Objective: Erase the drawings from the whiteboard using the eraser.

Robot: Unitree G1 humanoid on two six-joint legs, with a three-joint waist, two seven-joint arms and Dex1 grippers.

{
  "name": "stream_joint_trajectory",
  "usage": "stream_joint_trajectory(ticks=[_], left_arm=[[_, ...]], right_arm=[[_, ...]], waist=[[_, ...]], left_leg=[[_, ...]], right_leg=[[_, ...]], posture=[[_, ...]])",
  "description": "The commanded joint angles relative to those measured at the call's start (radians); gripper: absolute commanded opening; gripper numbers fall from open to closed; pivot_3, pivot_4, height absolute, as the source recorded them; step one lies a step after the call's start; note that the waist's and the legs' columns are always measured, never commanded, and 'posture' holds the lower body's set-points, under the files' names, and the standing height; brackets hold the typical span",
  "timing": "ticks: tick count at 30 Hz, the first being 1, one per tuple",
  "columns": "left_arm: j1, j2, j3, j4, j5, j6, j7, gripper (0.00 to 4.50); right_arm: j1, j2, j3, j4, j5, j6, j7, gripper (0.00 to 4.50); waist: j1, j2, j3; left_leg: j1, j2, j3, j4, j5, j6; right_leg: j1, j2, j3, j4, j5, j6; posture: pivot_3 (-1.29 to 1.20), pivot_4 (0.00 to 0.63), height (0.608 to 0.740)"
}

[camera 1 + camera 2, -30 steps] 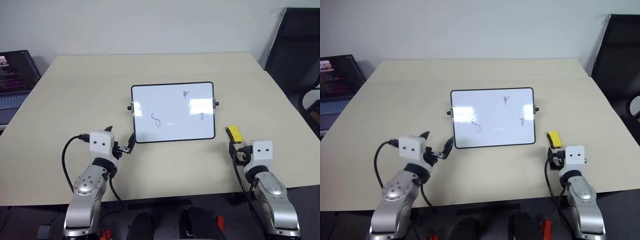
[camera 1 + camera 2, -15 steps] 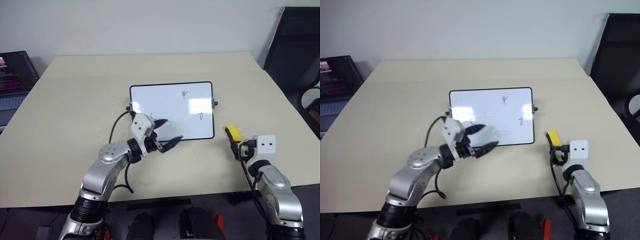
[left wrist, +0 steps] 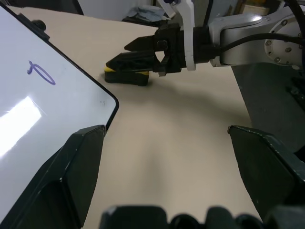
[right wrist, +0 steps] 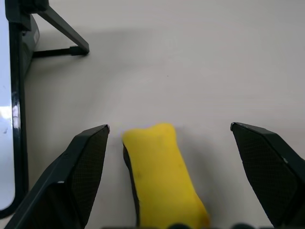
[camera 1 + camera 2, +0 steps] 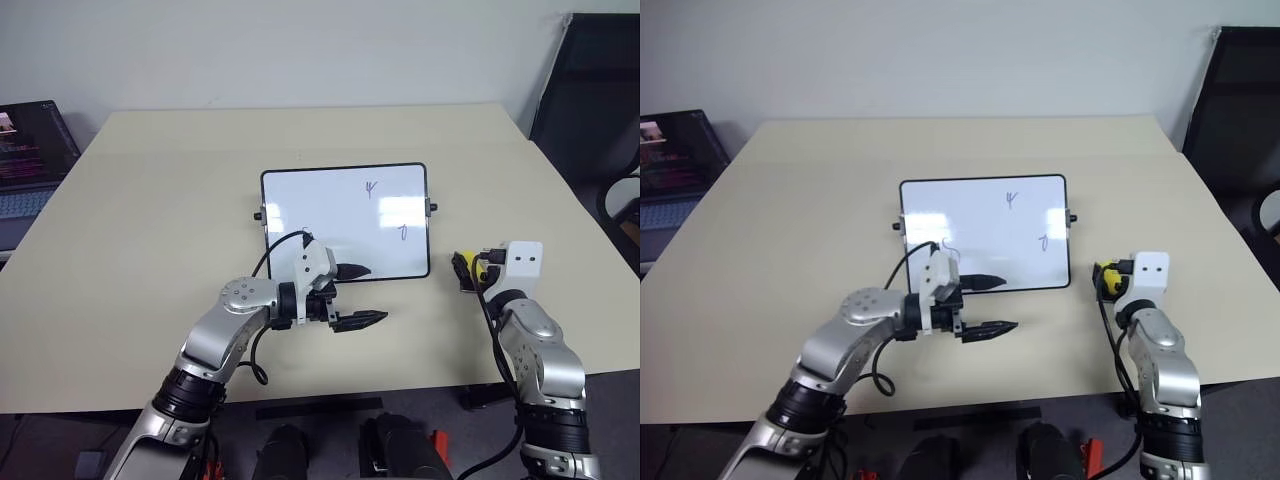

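The whiteboard (image 5: 340, 210) stands propped at the table's middle. On it are a fork-like drawing (image 5: 371, 187) and a short curl (image 5: 403, 233); the looped squiggle (image 5: 948, 247) is mostly behind my left wrist. My left gripper (image 5: 362, 295) is open, points right and hovers in front of the board's lower edge. The yellow eraser (image 4: 162, 176), dark underneath, lies to the right of the board. My right gripper (image 4: 169, 127) is open, with a finger on each side of the eraser (image 5: 470, 266) and a gap to both.
A laptop (image 5: 30, 150) sits off the table's left edge. A black chair (image 5: 590, 100) stands at the far right. The board's stand leg (image 4: 62, 33) reaches out behind it. Bare tabletop (image 5: 420, 330) lies between the two grippers.
My left arm swung right, from the board's lower left corner to in front of its lower edge, and now points right. My right gripper moved forward until its fingers flank the eraser.
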Motion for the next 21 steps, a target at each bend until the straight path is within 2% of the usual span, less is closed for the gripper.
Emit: stream_joint_trajectory(ticks=[1, 11, 21], left_arm=[[-0.005, 0.005, 0.017, -0.013, 0.002, -0.028, -0.003, 4.5], [0.031, 0.012, 0.015, -0.056, 0.0, -0.015, 0.011, 4.5], [0.034, -0.009, 0.004, -0.057, 0.006, -0.029, 0.031, 4.5]], right_arm=[[-0.016, -0.003, -0.019, 0.009, 0.024, -0.007, 0.005, 4.46], [-0.004, -0.021, -0.019, 0.018, 0.052, 0.031, 0.024, 4.46], [0.006, -0.086, -0.04, -0.034, 0.113, 0.204, 0.066, 4.46]], waist=[[0.0, 0.0, 0.0], [0.0, 0.0, 0.0], [0.0, 0.0, 0.0]], left_leg=[[0.0, 0.0, 0.0, 0.0, 0.0, 0.0], [0.0, 0.0, 0.0, 0.0, 0.0, 0.0], [0.0, 0.0, 0.0, 0.0, 0.0, 0.0]], right_leg=[[0.0, 0.0, 0.0, 0.0, 0.0, 0.0], [0.0, 0.0, 0.0, 0.001, 0.0, 0.0], [0.0, 0.0, 0.0, 0.001, 0.0, 0.0]], posture=[[0.0, 0.15, 0.74], [0.0, 0.15, 0.74], [0.0, 0.15, 0.74]])
